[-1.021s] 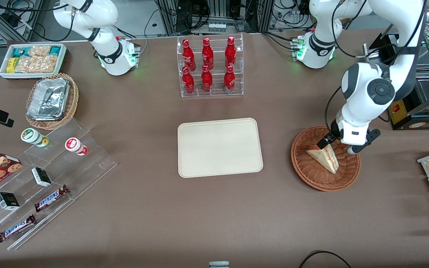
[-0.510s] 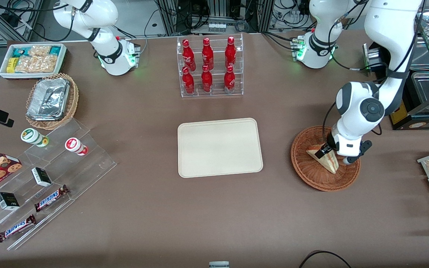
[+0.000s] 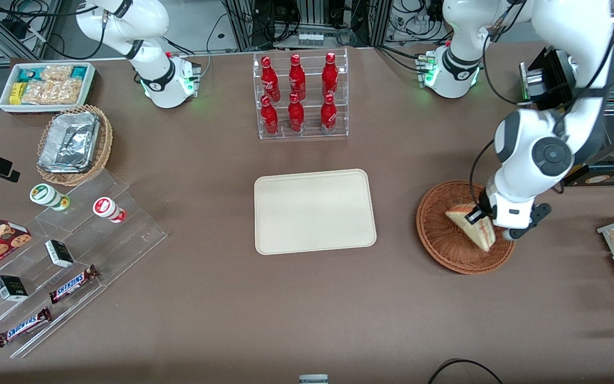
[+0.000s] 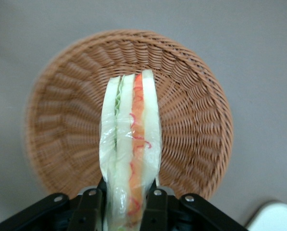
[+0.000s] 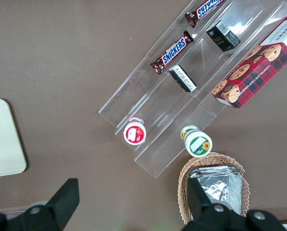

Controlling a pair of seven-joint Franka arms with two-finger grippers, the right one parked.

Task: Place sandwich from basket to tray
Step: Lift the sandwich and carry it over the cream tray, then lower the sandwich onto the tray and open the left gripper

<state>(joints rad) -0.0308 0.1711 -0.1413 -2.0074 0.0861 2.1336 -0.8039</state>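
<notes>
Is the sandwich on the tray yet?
Not yet. Done: the gripper has shut on the sandwich, one finger on each side. In hand: the sandwich is held above the basket. Left: carry it to the tray, which has nothing on it, and let go.

The basket [image 3: 448, 245] is reddish-brown woven wicker; the sandwich [image 4: 131, 154], clamped in the black-fingered gripper [image 4: 124, 204], shows white bread with an orange-red and a green filling stripe. At the basket's nine o'clock the tray [image 3: 315, 211] is plain cream-beige.
</notes>
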